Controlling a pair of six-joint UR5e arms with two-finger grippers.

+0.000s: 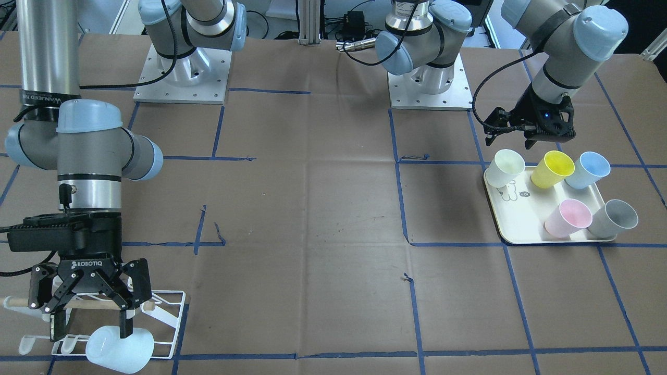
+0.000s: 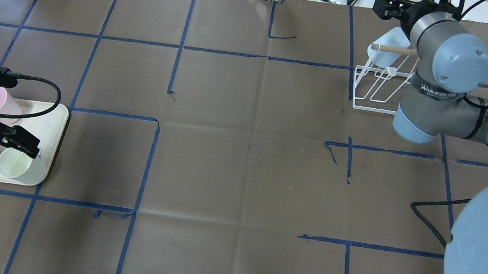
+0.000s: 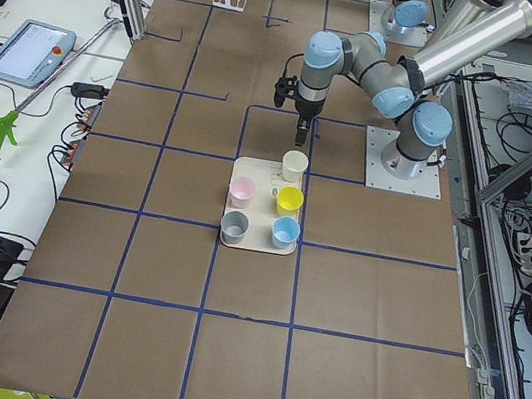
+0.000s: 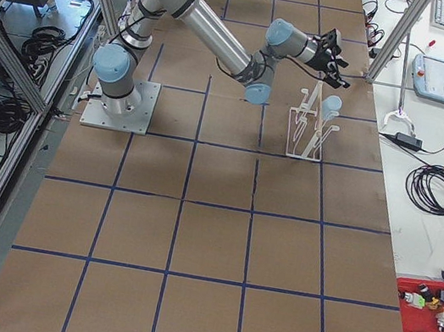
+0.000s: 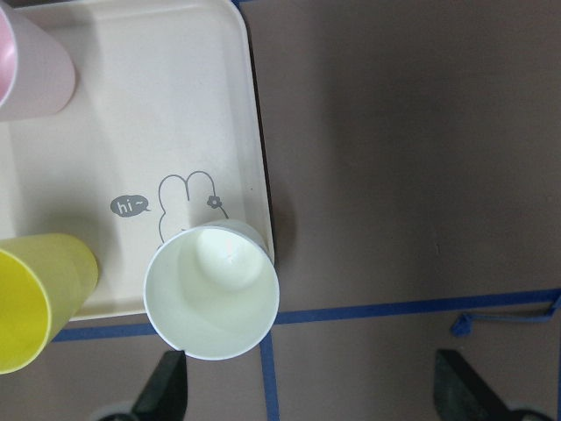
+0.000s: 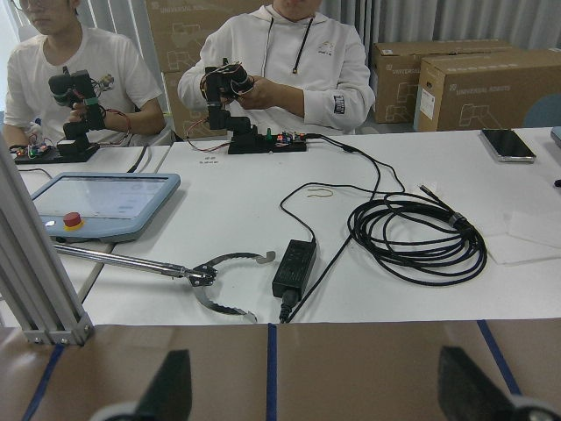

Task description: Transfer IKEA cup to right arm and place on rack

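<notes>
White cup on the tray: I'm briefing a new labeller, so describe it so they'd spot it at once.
Find the cream tray holding five cups. The white cup stands at its corner nearest the left gripper, beside a rabbit drawing. The others are yellow, blue, pink and grey.

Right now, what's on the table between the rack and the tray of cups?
Nothing: in the overhead view, only brown paper with blue tape lines separates the rack and the tray.
</notes>
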